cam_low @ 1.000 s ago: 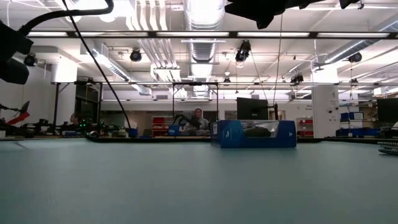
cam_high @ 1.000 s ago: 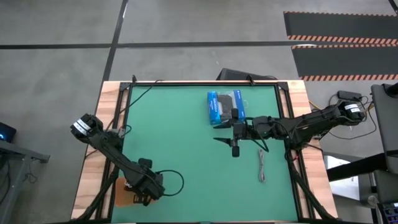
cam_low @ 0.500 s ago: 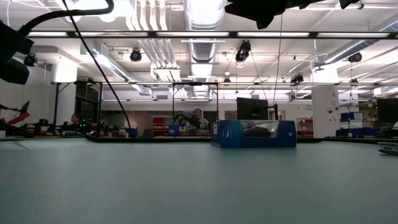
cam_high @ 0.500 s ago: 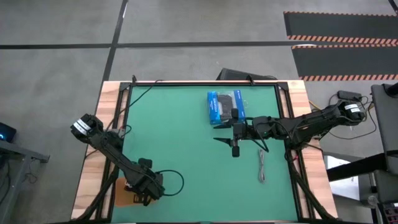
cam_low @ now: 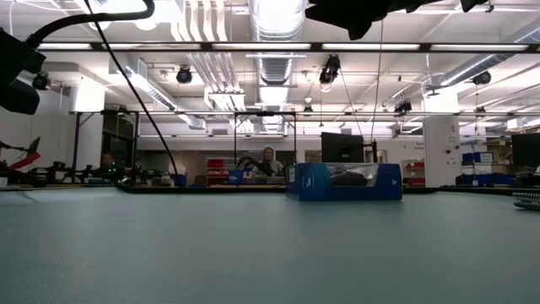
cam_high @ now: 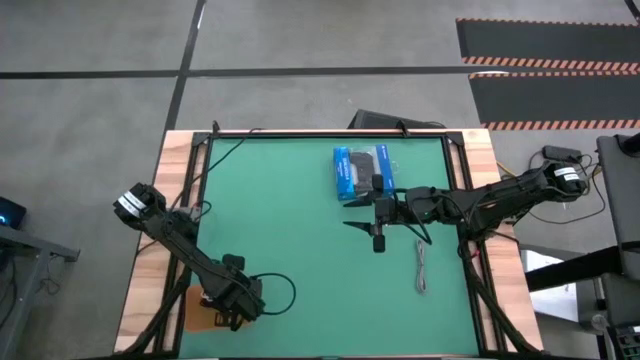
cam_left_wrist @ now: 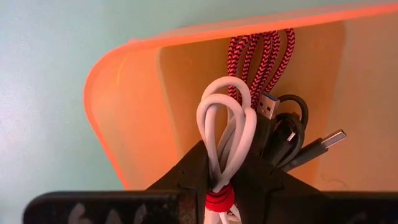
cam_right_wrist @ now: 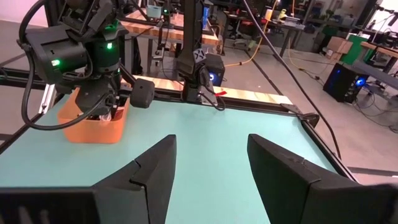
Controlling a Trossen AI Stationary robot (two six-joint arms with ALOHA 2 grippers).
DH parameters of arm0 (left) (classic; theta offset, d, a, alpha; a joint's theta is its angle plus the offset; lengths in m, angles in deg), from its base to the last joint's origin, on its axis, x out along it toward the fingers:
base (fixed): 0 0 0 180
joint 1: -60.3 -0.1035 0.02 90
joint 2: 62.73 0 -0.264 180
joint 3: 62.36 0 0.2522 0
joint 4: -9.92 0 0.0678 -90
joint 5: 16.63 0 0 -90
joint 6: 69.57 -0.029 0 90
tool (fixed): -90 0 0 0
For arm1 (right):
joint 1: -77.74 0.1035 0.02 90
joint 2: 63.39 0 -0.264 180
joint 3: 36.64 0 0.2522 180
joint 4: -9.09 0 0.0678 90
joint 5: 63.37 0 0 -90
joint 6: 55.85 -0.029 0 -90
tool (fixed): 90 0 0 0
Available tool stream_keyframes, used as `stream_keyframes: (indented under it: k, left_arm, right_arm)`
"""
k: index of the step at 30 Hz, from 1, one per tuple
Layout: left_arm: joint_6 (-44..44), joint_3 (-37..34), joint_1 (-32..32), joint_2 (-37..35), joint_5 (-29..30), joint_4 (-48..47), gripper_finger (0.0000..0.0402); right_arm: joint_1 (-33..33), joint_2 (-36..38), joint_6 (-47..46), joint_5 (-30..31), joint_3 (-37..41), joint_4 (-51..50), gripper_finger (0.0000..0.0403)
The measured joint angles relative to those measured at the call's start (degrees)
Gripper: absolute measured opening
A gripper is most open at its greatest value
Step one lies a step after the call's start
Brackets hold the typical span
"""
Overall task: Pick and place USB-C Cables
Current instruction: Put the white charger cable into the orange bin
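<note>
- Progress, high view: one grey cable (cam_high: 421,268) lies on the table (cam_high: 300,230) near the right edge, not yet moved. The right hand (cam_high: 362,222) hangs mid-table; the left hand (cam_high: 228,310) is over the orange bin (cam_high: 196,310).
- Low view: only the blue box (cam_low: 342,181) stands out.
- Left wrist view: the left hand (cam_left_wrist: 225,180) pinches the white cable (cam_left_wrist: 227,134) inside the bin, beside the red cable (cam_left_wrist: 261,56) and black cable (cam_left_wrist: 289,127).
- Right wrist view: the right hand (cam_right_wrist: 210,168) is spread, empty.
- Judgement: three of four are binned.

overhead, table-level, two wrist views
</note>
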State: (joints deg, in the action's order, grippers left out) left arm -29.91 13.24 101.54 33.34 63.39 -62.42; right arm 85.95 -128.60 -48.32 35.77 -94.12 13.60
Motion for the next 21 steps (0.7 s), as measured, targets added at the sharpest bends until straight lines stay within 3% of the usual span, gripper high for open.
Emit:
stream_keyframes:
  k: [16, 21]
  left_arm:
    - [0.0, 0.0, 0.0, -0.1, 0.0, 0.0, 0.0046]
    - [0.0, 0.0, 0.0, -0.1, 0.0, 0.0, 0.0072]
  right_arm:
    - [0.0, 0.0, 0.0, 0.0, 0.0, -0.1, 0.0189]
    - [0.0, 0.0, 0.0, 0.0, 0.0, -0.1, 0.0189]
